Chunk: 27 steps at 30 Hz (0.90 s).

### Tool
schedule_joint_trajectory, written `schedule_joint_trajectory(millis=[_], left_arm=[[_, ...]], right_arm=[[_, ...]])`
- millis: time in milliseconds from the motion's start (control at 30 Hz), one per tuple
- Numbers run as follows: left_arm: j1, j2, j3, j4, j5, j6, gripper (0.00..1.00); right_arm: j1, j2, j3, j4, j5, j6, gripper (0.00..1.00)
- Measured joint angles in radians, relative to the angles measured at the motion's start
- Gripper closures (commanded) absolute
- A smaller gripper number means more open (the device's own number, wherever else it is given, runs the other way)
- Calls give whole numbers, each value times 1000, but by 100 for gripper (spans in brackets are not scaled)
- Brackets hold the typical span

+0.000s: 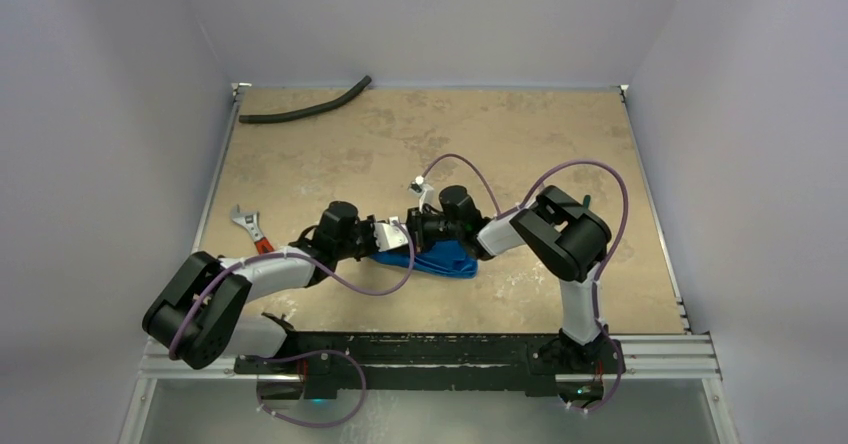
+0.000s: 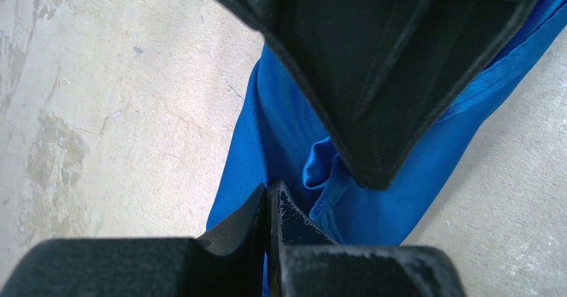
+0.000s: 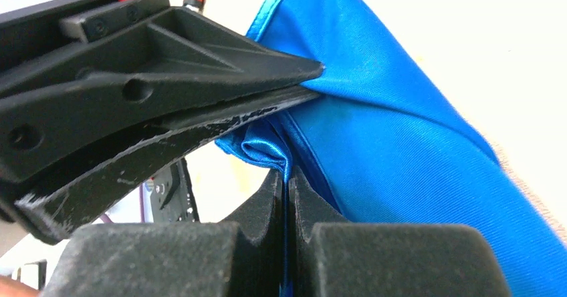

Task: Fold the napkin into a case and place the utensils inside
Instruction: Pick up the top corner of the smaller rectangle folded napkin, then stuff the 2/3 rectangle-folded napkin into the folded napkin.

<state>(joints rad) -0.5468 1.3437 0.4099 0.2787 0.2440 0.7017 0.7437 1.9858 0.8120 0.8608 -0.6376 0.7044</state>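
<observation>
Folding was unfinished: the shiny bright blue satin napkin (image 1: 447, 261) lay bunched near the tabletop's (image 1: 400, 144) front edge, not yet a flat case. The left hand (image 2: 269, 207) and the right hand (image 3: 286, 186), fingers pressed together, each pinched a fold of it. No utensils were inside yet, so loading them was left to do.

the top view looks down from above and behind the arms (image 1: 270, 269) onto the whole counter (image 1: 330, 154), while the wrist views look along the left gripper (image 2: 269, 200) and right gripper (image 3: 287, 183), very near the napkin (image 2: 267, 130), which all three share.
</observation>
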Motion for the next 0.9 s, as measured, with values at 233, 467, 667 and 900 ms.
schedule_joint_trajectory(millis=[233, 467, 667, 900], left_arm=[[0, -6, -10, 1, 13, 20, 100], [0, -10, -10, 5, 5, 16, 100], [0, -17, -10, 8, -8, 6, 100], [1, -28, 3, 15, -33, -34, 100]], right_arm=[[-3, 10, 31, -89, 42, -10, 100], [-4, 24, 63, -141, 64, -16, 100], [-4, 24, 77, -174, 71, -24, 100], [-4, 24, 77, -175, 70, -27, 100]])
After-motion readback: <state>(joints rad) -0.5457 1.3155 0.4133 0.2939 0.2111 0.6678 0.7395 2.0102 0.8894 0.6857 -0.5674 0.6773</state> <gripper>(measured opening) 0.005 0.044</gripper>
